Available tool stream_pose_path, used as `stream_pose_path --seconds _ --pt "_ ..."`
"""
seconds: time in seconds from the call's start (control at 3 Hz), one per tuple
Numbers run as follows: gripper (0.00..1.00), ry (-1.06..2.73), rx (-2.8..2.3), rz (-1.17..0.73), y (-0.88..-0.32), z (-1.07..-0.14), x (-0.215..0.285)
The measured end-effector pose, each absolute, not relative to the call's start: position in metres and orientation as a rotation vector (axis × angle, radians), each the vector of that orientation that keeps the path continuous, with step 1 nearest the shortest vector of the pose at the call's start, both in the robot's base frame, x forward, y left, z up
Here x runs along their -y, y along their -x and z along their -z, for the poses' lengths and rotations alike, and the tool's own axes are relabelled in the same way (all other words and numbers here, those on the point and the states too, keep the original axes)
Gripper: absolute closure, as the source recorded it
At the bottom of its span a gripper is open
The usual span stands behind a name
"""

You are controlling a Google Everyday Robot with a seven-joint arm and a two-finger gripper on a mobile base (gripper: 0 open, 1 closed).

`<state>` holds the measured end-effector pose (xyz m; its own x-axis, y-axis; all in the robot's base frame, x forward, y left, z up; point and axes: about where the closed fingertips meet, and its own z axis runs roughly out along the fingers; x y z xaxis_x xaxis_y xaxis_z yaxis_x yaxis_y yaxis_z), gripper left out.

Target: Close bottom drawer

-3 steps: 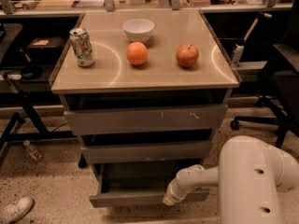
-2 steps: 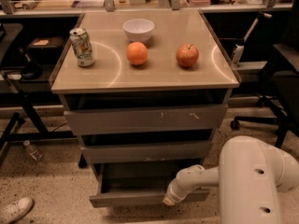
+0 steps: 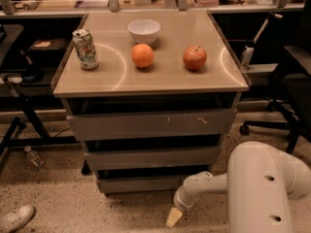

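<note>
1. Where the three stacked grey-brown wood-grain drawers meet the speckled floor [image 3: 63,198], the bottom drawer [image 3: 146,183], the narrowest, with a plain handleless front, sits beneath the mid-width drawer [image 3: 150,158]. It looks pushed nearly all the way in, though the shadow above it makes that hard to judge.
2. The tool [image 3: 173,216], a pale yellowish tip on the white robot arm [image 3: 262,188], hangs near the floor just in front of the drawer's right end, apart from the panel. Whether it is apart or together I cannot tell.
3. On the beige counter [image 3: 116,79] stand a green-and-white drink can [image 3: 85,49], a white bowl [image 3: 144,31], a round orange [image 3: 142,56] and a red apple [image 3: 195,58].
</note>
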<state>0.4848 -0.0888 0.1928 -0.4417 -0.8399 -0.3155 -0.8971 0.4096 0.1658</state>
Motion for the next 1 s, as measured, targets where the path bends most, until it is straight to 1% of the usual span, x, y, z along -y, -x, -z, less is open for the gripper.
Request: stream_pose_path --seconds 0.33,0.67,1.0 --pt "0.0 1.546 -2.479 -0.465 -0.4848 -0.1928 0.0887" --pt "0.19 1.546 -2.479 -0.465 -0.4848 -0.1928 0.0887" --pt "0.43 1.546 -2.479 -0.465 -0.4848 -0.1928 0.0887"
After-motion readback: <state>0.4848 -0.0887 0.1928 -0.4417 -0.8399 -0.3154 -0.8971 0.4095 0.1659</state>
